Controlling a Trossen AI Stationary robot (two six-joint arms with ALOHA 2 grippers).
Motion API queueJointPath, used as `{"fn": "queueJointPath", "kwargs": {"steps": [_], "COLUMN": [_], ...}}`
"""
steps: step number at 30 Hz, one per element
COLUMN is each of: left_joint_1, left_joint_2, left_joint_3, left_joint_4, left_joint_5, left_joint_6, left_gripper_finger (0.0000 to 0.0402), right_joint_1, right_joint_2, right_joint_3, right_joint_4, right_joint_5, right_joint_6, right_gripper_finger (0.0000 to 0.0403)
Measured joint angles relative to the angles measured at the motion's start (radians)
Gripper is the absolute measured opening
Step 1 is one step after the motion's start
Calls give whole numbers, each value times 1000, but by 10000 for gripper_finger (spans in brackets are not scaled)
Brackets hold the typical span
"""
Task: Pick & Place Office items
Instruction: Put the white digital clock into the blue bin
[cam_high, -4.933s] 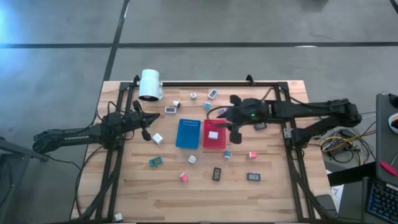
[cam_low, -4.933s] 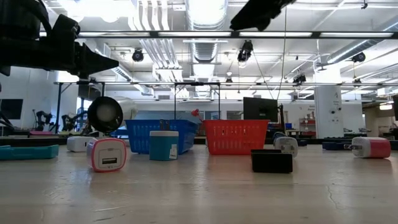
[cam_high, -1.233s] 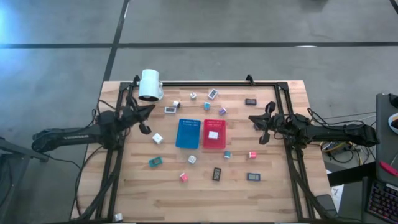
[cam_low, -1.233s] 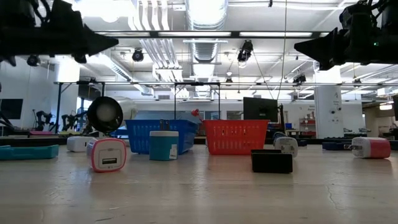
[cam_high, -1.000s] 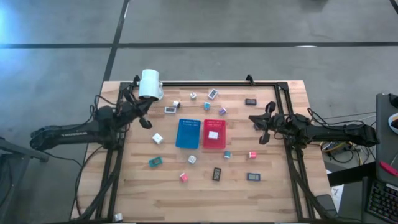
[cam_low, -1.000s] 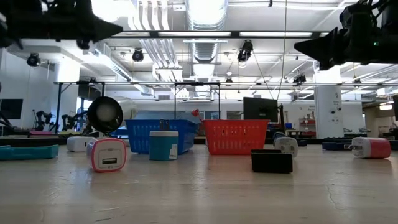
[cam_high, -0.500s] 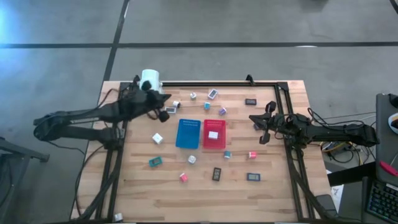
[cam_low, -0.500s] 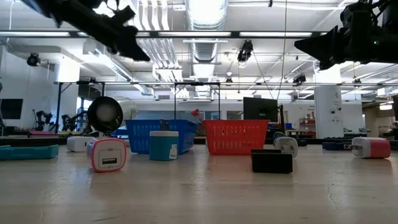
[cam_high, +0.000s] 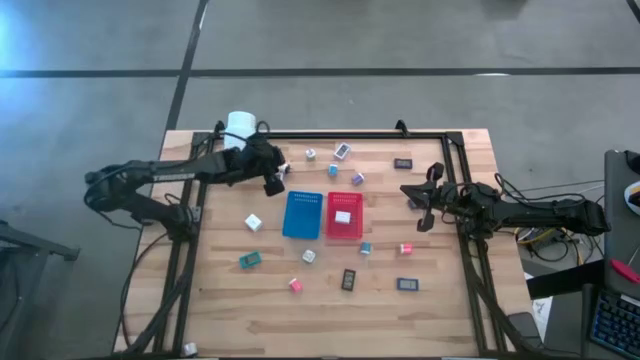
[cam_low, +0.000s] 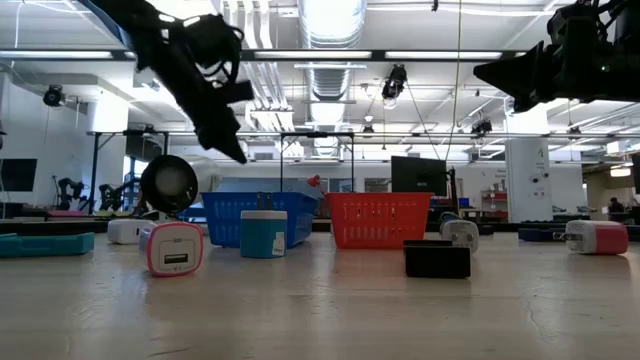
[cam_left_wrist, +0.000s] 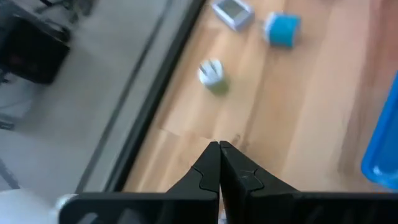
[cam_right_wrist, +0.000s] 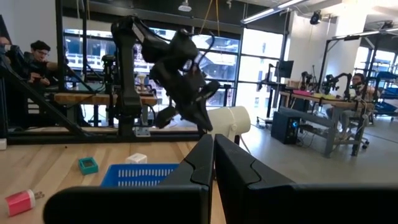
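Observation:
Small office items lie scattered on the wooden table: a white cube (cam_high: 253, 222), a teal one (cam_high: 248, 261), a pink one (cam_high: 295, 285), dark flat rectangles (cam_high: 348, 280) and others. One white item (cam_high: 343, 216) lies in the red tray (cam_high: 346, 231), which stands beside the blue tray (cam_high: 301, 215). My left gripper (cam_high: 276, 184) is shut and holds nothing. It slants down over the far left of the table, above bare wood (cam_left_wrist: 186, 143) near a small white item (cam_left_wrist: 211, 71). My right gripper (cam_high: 404, 190) is shut and hangs above the table's right side.
A big white cylinder (cam_high: 238, 128) lies at the far left corner, just behind my left arm. A black frame (cam_high: 330, 134) runs along the far edge and both sides. People sit at desks in the room beyond (cam_right_wrist: 37, 53).
My left gripper has swung to the right and toward the table's far edge, and tipped from level to slanting down. It has stayed shut.

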Motion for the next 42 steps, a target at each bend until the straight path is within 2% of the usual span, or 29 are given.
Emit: {"fn": "queueJointPath", "kwargs": {"steps": [6, 9, 14, 21, 34, 40, 42], "left_joint_1": [88, 136, 176, 178, 178, 178, 178], "left_joint_2": [38, 50, 54, 54, 54, 57, 61], "left_joint_3": [0, 0, -1, -1, -2, -3, -2], "left_joint_4": [-44, -71, -105, -121, -112, -107, -117], "left_joint_5": [194, 242, 243, 245, 245, 232, 224], "left_joint_6": [32, 56, 119, 193, 189, 76, 84], "left_gripper_finger": [5, 2, 3, 3, 9, 8, 6], "right_joint_1": [0, 0, 0, 0, 0, 0, 0], "right_joint_2": [0, 1, 1, 1, 1, 2, 2], "right_joint_3": [0, 0, 0, 0, 0, 0, 0], "right_joint_4": [-1, -4, -5, -6, -7, -7, -7], "right_joint_5": [0, 0, 0, 0, 0, 0, 0], "right_joint_6": [0, 0, 0, 0, 19, 26, 26], "right_gripper_finger": [8, 8, 8, 8, 8, 8, 8]}}
